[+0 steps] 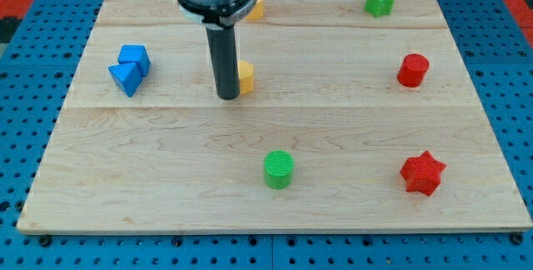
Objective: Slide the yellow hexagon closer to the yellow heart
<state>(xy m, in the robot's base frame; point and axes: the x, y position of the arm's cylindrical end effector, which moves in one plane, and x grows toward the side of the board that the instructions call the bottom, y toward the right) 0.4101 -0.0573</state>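
My rod hides most of one yellow block (pixel 246 77), so its shape is hard to tell. It sits touching my tip (pixel 227 97) on the view's right. Another yellow block (pixel 256 7) peeks out behind the arm, above my tip. The rod stands straight up and holds nothing.

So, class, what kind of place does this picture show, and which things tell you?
Probably a robotics lab bench. A wooden board rests on a blue perforated base, small coloured blocks such as the green cylinder are scattered on it, and my tip touches a yellow block.
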